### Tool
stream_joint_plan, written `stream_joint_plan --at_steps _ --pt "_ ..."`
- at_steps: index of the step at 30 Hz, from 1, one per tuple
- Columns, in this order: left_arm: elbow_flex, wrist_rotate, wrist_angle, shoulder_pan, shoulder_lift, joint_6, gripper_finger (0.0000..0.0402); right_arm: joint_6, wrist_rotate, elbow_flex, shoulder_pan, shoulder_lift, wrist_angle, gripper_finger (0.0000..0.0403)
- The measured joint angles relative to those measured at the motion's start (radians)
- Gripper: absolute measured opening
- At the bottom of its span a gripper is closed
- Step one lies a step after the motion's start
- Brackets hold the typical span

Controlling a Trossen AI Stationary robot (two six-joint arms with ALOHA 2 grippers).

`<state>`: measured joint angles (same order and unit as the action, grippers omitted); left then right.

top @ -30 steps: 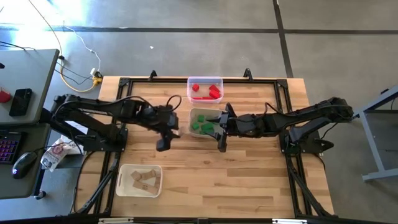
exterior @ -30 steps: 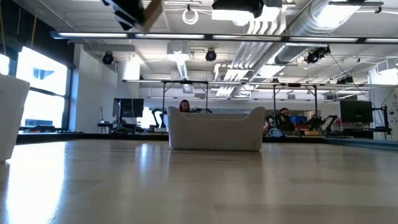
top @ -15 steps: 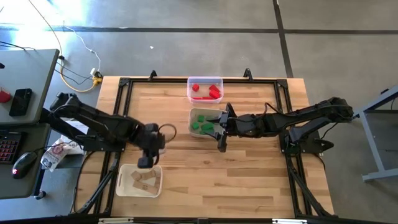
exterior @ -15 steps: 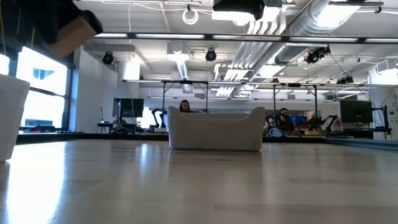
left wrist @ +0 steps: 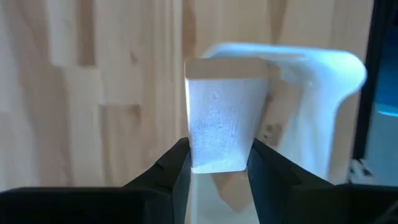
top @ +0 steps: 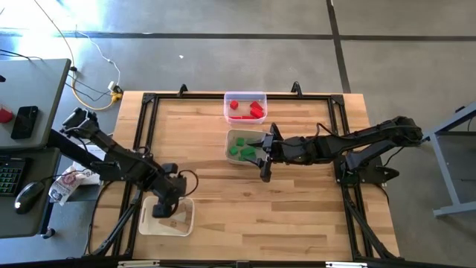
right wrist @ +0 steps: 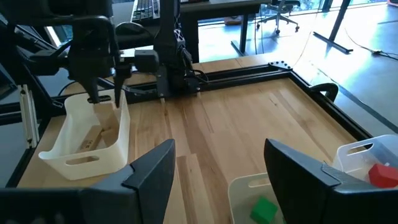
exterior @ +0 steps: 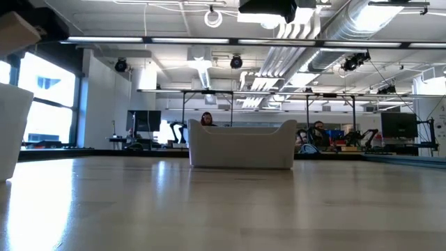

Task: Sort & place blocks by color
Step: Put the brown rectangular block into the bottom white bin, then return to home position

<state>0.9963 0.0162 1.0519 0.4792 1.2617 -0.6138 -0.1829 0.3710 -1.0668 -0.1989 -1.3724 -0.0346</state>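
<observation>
Since the earlier frame, the left gripper point(top: 163, 209) has been carried from the middle of the table to the near left part, and it is now placed above the white tray point(top: 185, 222). Between its two fingers point(left wrist: 176, 168) a plain wood block point(left wrist: 218, 116) is held, clamped on both sides, with the fingers set narrow around it. Under the block the white tray is seen, and more light wood blocks point(top: 175, 219) lie inside this tray.

The right gripper point(top: 266, 152) is kept just beside the tray of green blocks point(top: 243, 151), on its right side, and its fingers point(right wrist: 153, 171) are spread wide with nothing between them. Green blocks are lying in this white tray point(top: 231, 137). Behind it, at the far edge of the table point(top: 297, 216), red blocks point(top: 249, 109) are collected in a clear tray point(top: 245, 95). In the low view, a white tray point(exterior: 241, 144) is seen standing on the table.
</observation>
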Motion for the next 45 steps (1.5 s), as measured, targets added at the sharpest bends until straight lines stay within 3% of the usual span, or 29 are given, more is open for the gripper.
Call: stream_joint_plan --at_steps 12,24,31,41,45 --pt "-0.002 -0.095 -0.002 0.104 0.0 -0.156 0.013 0.004 0.0 0.0 0.002 0.0 0.0 0.0232" --pt "-0.002 -0.091 -0.003 0.118 0.0 -0.159 0.0186 0.004 0.0 0.0 0.002 0.0 -0.007 0.0232" --pt "-0.002 0.056 -0.058 0.132 -0.03 0.069 0.0185 0.008 -0.002 0.0 0.002 0.0 -0.008 0.0232" --pt "-0.002 0.103 -0.305 0.085 -0.258 0.395 0.0184 0.075 -0.005 0.0 0.002 0.001 -0.086 0.0232" --pt "-0.002 0.125 -0.328 0.046 -0.354 0.505 0.0184 0.061 -0.002 0.0 0.013 0.002 -0.11 0.0232"
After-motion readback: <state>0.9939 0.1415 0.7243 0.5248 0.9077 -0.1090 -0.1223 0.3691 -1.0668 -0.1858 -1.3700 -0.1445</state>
